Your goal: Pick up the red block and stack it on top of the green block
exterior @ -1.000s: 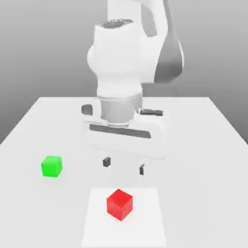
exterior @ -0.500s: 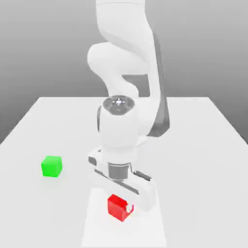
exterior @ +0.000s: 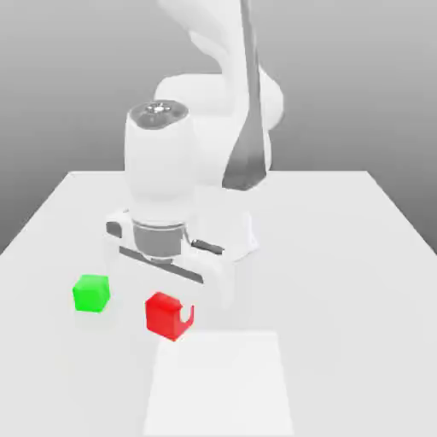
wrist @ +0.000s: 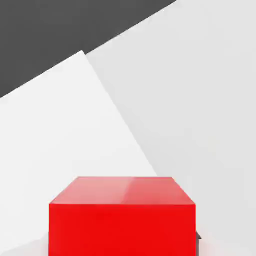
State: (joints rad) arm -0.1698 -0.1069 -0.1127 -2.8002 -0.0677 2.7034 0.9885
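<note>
Red block (exterior: 168,315): clamped in hand (exterior: 177,317), lifted off table (exterior: 341,282). Green block (exterior: 91,293): bare, nearby; stacking outstanding.

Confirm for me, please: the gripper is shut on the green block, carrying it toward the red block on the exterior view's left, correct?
Not quite, the colours are swapped. The exterior view shows the gripper shut on the red block, with the green block on that view's left.

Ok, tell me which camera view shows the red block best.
The hand view: the red block sits close up, its top and front faces plain. In the exterior view it is small, clamped in the gripper, beside the green block.
</note>
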